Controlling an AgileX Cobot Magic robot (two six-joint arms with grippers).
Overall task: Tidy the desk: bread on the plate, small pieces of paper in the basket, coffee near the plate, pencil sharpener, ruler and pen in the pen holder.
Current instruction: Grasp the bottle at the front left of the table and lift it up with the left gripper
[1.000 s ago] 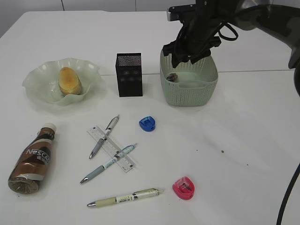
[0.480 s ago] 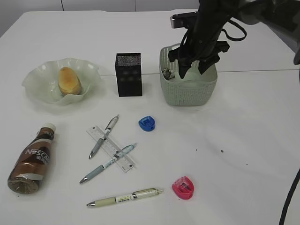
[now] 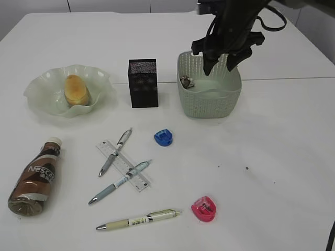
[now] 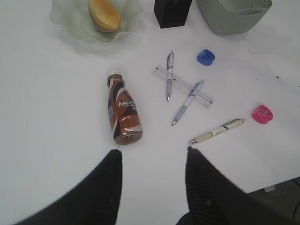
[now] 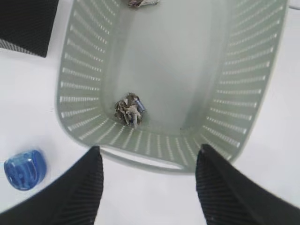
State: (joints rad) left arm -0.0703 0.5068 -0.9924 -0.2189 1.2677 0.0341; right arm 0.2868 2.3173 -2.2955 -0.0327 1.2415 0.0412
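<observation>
Jaws of your right gripper (image 5: 147, 180) stand apart and empty above the basket (image 3: 209, 107), where a crumpled paper wad (image 5: 129, 110) already lies, while your left gripper (image 4: 152, 161), likewise apart, hovers near the toppled coffee (image 4: 123, 115) awaiting uprighting.
</observation>
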